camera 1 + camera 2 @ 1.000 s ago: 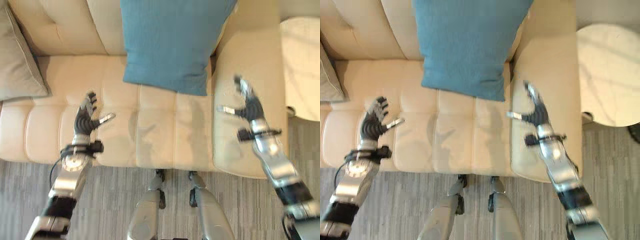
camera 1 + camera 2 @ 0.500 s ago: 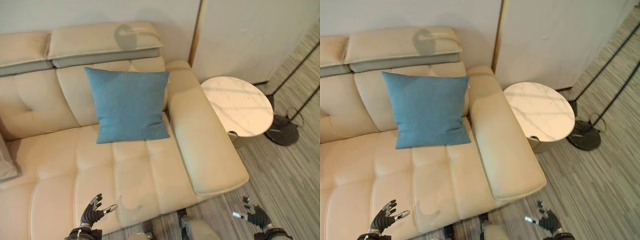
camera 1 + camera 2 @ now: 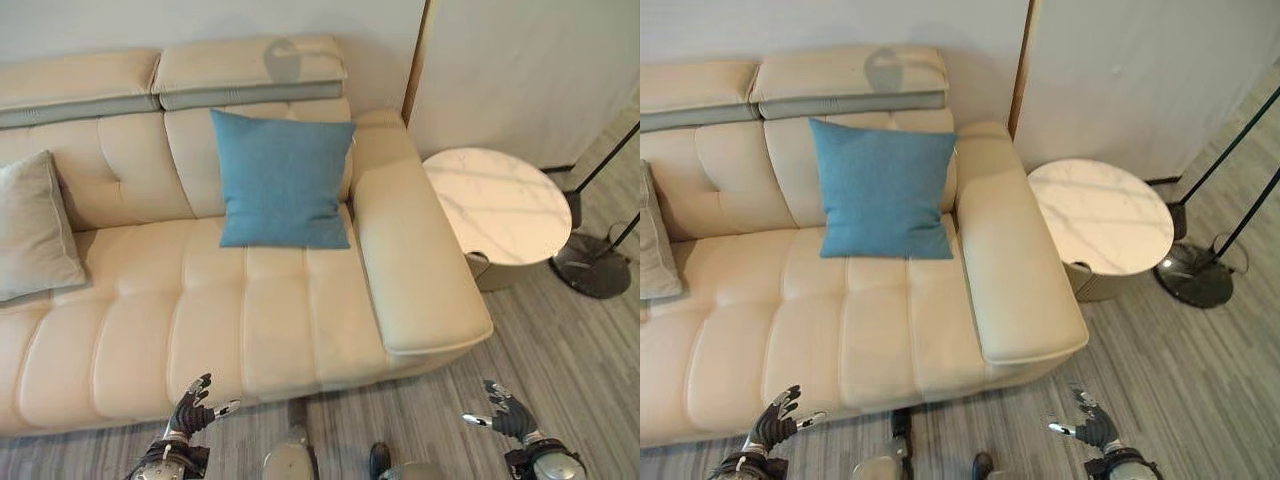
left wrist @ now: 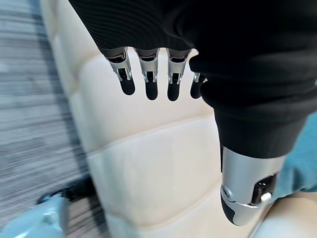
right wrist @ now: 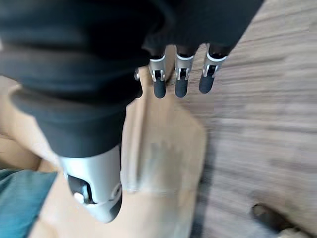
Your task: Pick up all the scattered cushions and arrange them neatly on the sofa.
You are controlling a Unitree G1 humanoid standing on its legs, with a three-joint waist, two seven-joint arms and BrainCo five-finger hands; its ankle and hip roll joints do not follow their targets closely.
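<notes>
Fingers, left hand point(image 3: 193, 411): spread and nearly straight with the thumb held out to the side; nothing is between them. In the left wrist view the dark tips point(image 4: 149, 89) hang free above the front edge of the seat.
Fingers, right hand point(image 3: 503, 414): likewise loosely splayed and empty, thumb pointing inward. In the right wrist view the tips point(image 5: 181, 88) hang over the wood-grain floor beside the end of the armrest.
Hand positions: both sit low at the near edge of the scene, in front of the sofa point(image 3: 250, 320), the left before the seat front, the right over the floor point(image 3: 560, 350) beyond the armrest corner.
Blue cushion point(image 3: 281, 180): stands upright on the seat, leaning on the backrest, just beside the right armrest point(image 3: 415, 260).
Grey-beige cushion point(image 3: 35, 230): leans on the backrest toward the sofa's left part, well apart from the blue one.
Side table point(image 3: 498, 205): round, pale marbled top, standing just beside the armrest.
Lamp base point(image 3: 593, 265): dark disc on the floor to the right of the table, with a thin dark pole rising from it.
</notes>
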